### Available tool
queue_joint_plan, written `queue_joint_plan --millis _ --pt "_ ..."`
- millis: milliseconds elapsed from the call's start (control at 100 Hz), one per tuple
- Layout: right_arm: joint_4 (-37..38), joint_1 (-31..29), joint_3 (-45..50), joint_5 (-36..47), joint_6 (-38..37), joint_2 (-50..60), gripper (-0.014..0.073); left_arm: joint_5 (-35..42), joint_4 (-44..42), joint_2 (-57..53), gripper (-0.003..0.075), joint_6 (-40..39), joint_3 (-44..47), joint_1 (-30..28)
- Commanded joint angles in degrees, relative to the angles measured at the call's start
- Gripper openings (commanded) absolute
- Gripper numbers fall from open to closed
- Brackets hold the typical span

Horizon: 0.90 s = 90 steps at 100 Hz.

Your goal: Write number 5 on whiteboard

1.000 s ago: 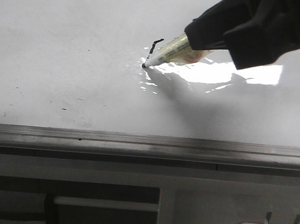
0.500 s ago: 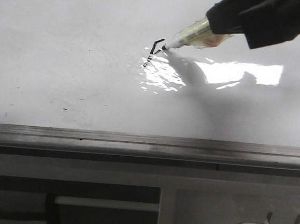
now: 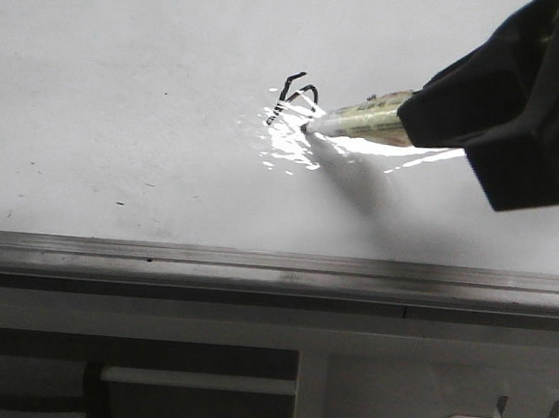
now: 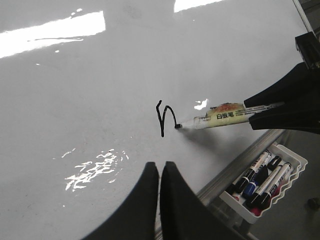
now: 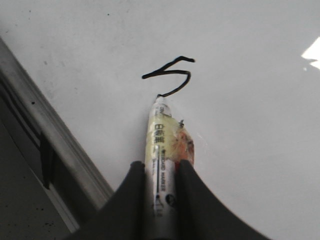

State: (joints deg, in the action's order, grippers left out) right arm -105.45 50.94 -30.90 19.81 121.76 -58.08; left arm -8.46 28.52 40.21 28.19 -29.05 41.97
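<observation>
Right fingers (image 5: pixel 134 200): you are seeing both black fingers clamping the barrel of a marker (image 5: pixel 161 150), one on each side of it, with the barrel running out ahead of the fingertips.
Right gripper (image 5: pixel 159 172): it is grasping the marker; in the front view it is showing as a dark covered mass (image 3: pixel 505 115) at the rear end of the barrel.
Marker: the pale yellow barrel with printed lettering is lying at a shallow tilt to the board, tip forward of the right fingers. The tip is touching the board surface at the end of the lower curved stroke.
Number 5 (image 5: pixel 170 75): the thin black strokes are sitting directly ahead of the marker tip, a short angular top stroke and a curved loop below it. In the left wrist view the strokes (image 4: pixel 165 117) are lying ahead of the left fingertips, well apart from them.
Whiteboard (image 3: pixel 124 90): the glossy white surface is carrying bright glare patches just beside the strokes, plus a few faint dark specks. Its grey metal rim (image 3: pixel 256 265) is running along the near edge.
Left fingers (image 4: pixel 150 200): you are seeing the two black fingers pressed together with nothing between them.
Left gripper (image 4: pixel 160 172): it is closed and empty, hovering over bare board.
Pen tray (image 4: pixel 295 162): a white tray of markers is sitting past the board rim, off to the side of the left fingers.
</observation>
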Motion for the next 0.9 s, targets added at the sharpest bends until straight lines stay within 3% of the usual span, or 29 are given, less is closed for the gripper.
queue_joint_plan --millis 0,330,640,700,810,890 --pt "0.3 1.2 -1.0 0.2 -0.7 0.4 -0.0052 3.1 0.8 0.1 -0.002 -0.5 -1.4 -0.1" --pt "0.3 1.8 -1.0 -12.6 -3.4 0.4 -0.0052 3.1 0.8 0.1 -0.002 -0.5 -1.4 -0.1" --pt "0.3 1.8 -3.0 -19.8 -3.7 1.7 -0.0052 2.2 0.1 0.1 -0.001 0.0 -1.4 -0.1" --pt "0.3 1.8 -3.9 -20.2 -3.7 2.4 -0.0053 -0.5 -2.5 0.6 0.0036 0.0 -1.8 -0.1" --pt "0.3 1.8 -5.2 -22.3 -3.7 2.9 -0.0055 -8.1 -8.4 2.8 0.0221 0.0 -4.1 -0.1" --pt "0.2 1.8 -5.7 -25.2 -3.7 3.0 -0.0056 -13.4 -12.3 4.8 0.0291 0.0 -6.7 -0.1"
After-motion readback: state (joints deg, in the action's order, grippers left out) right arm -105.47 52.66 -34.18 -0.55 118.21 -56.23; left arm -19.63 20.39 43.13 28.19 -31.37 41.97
